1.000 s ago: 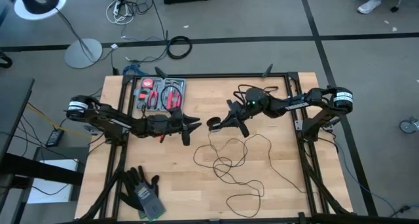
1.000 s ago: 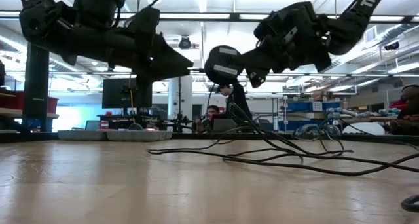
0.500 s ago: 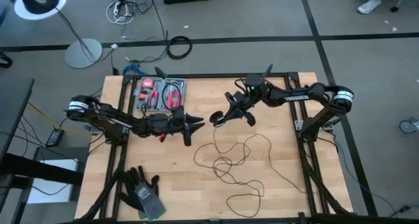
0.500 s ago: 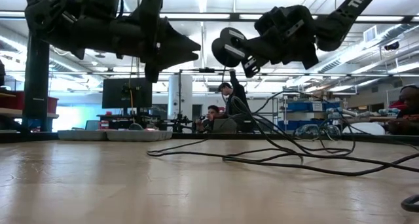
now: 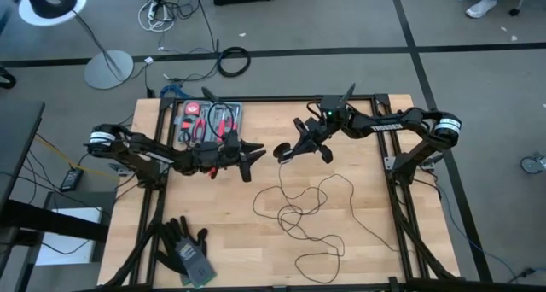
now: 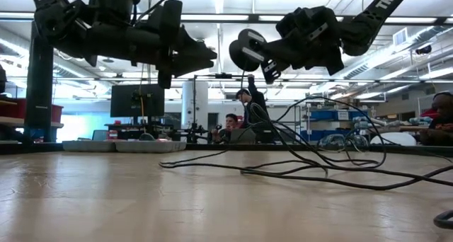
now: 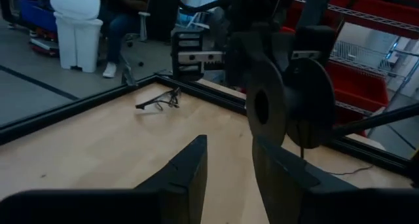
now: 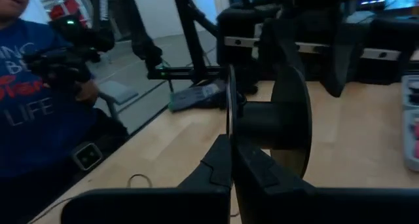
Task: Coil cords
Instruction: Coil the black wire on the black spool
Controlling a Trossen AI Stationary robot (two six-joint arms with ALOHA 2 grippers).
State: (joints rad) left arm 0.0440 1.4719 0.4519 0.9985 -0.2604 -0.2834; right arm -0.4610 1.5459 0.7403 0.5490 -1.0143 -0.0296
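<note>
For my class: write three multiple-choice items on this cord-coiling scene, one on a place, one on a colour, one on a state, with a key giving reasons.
1. Where does most of the thin cord lie?
A. Loose on the wooden table
B. On the floor
C. Inside the tool tray

2. What colour is the round puck?
A. White
B. Black
C. Red

3. What is the right claw doing?
A. Open, empty
B. Resting on the gloves
C. Shut on the puck, held up in the air

Key: 1 A, the high view shows its loops spread over the boards. 2 B, it looks black in the low view. 3 C, the right wrist view shows the fingers closed on the puck's rim, above the table.
</note>
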